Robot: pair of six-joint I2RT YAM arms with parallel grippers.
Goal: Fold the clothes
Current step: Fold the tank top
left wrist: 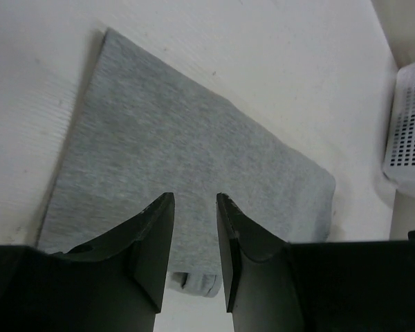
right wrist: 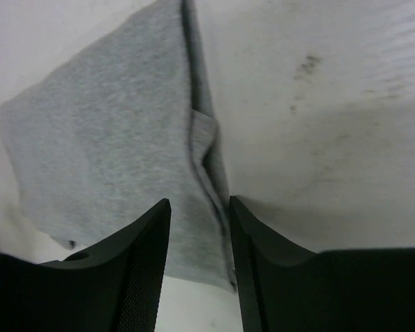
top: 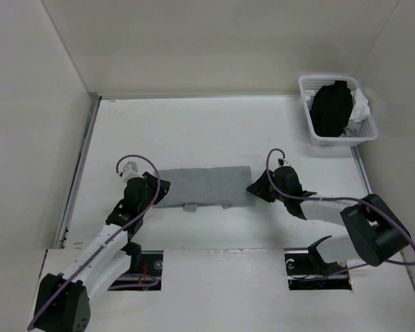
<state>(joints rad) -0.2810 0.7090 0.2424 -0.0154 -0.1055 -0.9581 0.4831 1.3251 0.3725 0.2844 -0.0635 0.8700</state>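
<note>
Left jaws are spread a bit, nothing pinched, and I can see grey fabric through the gap. Right jaws stand a little wider, also holding nothing, right over the shirt's layered side edge, where a folded-under layer peeks out along the seam.

From the top cam, the left jaws sit at the left short end of the shirt and the right jaws at its right short end, so each arm is parked on one end. The shirt lies flat in the middle of the surface as a long narrow band. Its long axis runs left to right, pretty much parallel to the near edge. Two little tabs of fabric poke out from its near long edge.

Room-wise, there's a wide stretch of white surface between the shirt's far edge and the back wall, and a narrower strip on the near side before the arm-base cutouts. The left wall has a rail along it, well apart from the left arm.

The white basket is in the far right corner, up against the right wall, well apart from the shirt. It holds a black garment with a white cloth bunched beside it. The left wrist cam catches the basket's perforated wall at its right edge.
</note>
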